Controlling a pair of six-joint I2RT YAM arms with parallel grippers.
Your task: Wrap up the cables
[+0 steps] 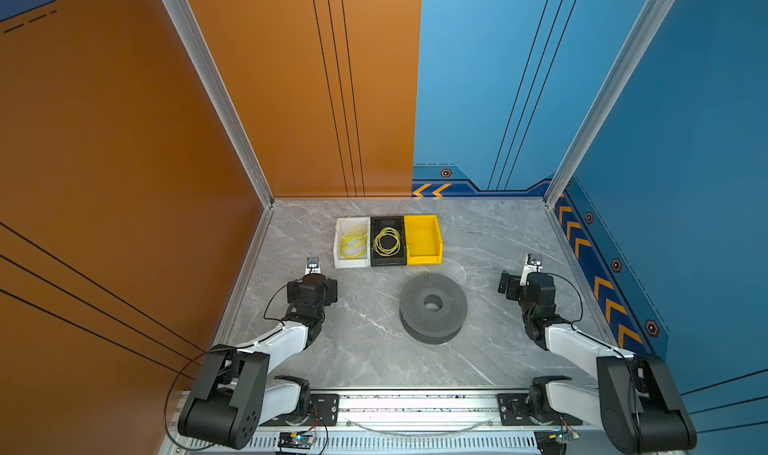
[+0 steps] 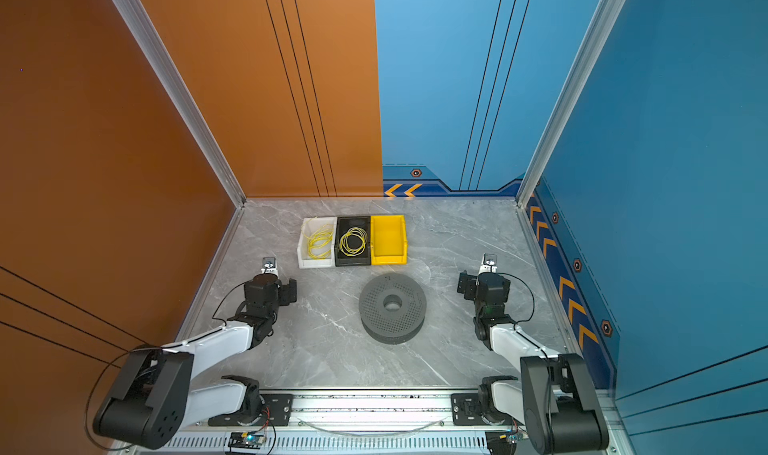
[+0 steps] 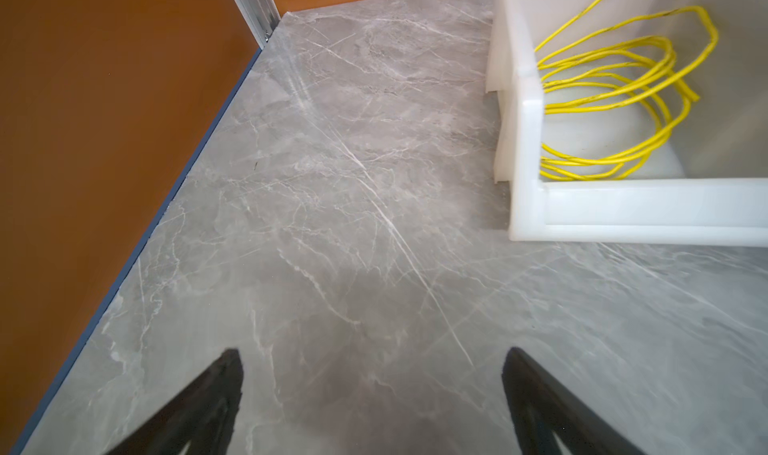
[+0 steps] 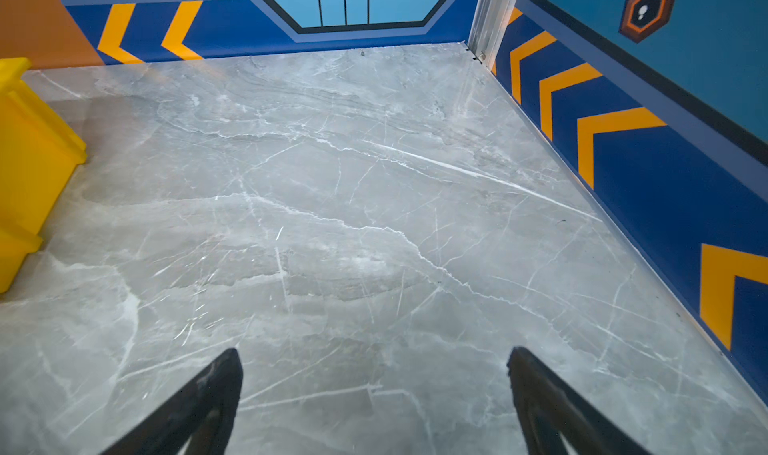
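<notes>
The left claw (image 3: 372, 351) and right claw (image 4: 374, 350) hung spread and empty either side of the grey spool (image 1: 433, 307); the cables were in view, the yellow coils (image 1: 353, 241) in bins (image 1: 351, 263) nearer the left.

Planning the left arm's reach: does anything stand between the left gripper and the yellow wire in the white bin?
Only the white bin's own wall: the yellow wire lies inside it. The table between it and the open left gripper shows nothing else.
</notes>
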